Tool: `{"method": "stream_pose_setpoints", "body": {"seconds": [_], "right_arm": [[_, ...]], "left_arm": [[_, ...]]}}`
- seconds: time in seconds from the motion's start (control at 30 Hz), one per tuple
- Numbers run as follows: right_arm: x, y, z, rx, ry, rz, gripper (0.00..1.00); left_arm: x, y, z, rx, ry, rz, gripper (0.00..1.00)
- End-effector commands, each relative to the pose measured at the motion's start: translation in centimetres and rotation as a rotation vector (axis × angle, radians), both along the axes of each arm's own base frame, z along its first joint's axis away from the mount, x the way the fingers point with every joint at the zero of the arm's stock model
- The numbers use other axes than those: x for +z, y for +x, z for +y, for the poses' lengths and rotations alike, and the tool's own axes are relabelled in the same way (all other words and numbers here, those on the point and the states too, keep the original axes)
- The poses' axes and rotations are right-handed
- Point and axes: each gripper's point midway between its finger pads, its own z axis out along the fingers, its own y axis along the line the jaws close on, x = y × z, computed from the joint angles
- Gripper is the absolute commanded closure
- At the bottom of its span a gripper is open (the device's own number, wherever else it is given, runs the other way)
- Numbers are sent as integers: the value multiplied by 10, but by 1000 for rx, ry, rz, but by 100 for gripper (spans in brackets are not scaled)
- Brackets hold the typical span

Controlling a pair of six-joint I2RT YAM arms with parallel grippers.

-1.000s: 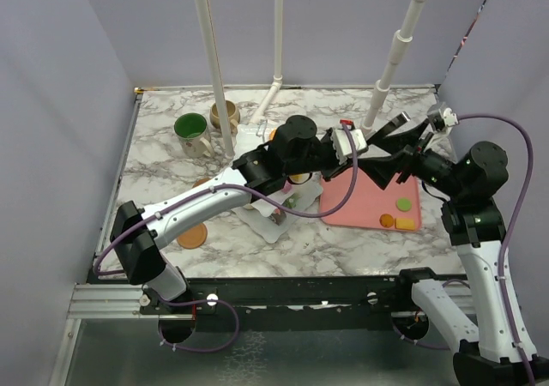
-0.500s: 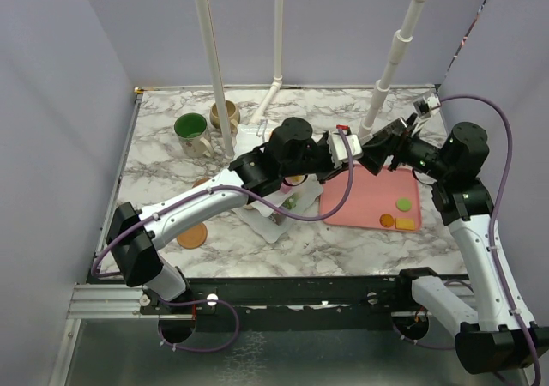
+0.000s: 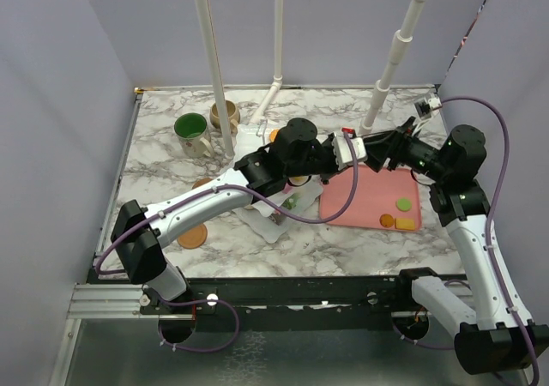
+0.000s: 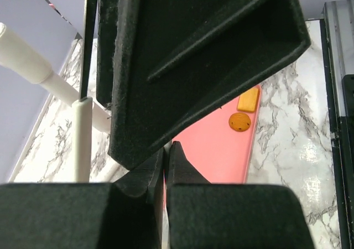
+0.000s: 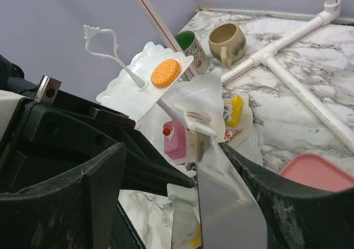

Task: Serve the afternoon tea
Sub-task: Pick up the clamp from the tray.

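Observation:
The white tiered stand (image 5: 130,92) carries a round biscuit (image 5: 165,72) on its top plate, with a pink cake (image 5: 175,139) and a yellow pastry (image 5: 236,110) lower down. In the top view the left arm covers most of the stand (image 3: 273,228). My right gripper (image 5: 174,149) is closing on shiny metal tongs (image 5: 227,199) with white tips, one arm of them lying against its right finger. My left gripper (image 4: 167,146) is shut, and its black fingers (image 5: 157,174) reach in beside the tongs' lower white tip. Both grippers meet above the pink tray's far left corner (image 3: 377,146).
A green-lined mug (image 3: 190,129) and a beige mug (image 3: 225,113) stand at the back left. Brown coasters (image 3: 192,236) lie left of the stand. The pink tray (image 3: 369,199) holds a green piece (image 3: 403,204), an orange biscuit (image 3: 387,220) and a yellow piece (image 3: 406,224). White pipes (image 3: 386,69) rise behind.
My right gripper swung down and left to meet the left gripper. The left jaws closed fully, and the right jaws narrowed.

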Motion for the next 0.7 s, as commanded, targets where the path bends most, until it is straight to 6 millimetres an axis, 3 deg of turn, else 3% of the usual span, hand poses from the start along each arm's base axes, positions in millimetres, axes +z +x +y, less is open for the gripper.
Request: {"method": "stream_pose_setpoints", "body": {"seconds": [0.0, 0.3, 0.47, 0.53, 0.6, 0.67], "right_arm": [[-5, -5, 2, 19, -8, 2, 32], [3, 5, -15, -136, -4, -24, 55], [11, 9, -23, -196, -10, -36, 80], [12, 8, -23, -197, -11, -37, 84], [12, 6, -24, -197, -15, -35, 79], [11, 2, -25, -195, -34, -42, 50]], "left_arm": [[16, -8, -10, -58, -36, -30, 100], [17, -11, -9, -68, -38, -30, 100], [21, -14, -10, -85, -42, -54, 100], [26, -14, -10, -94, -49, -68, 100], [32, -16, -11, -107, -59, -77, 100], [39, -21, -11, -128, -70, -79, 100]]}}
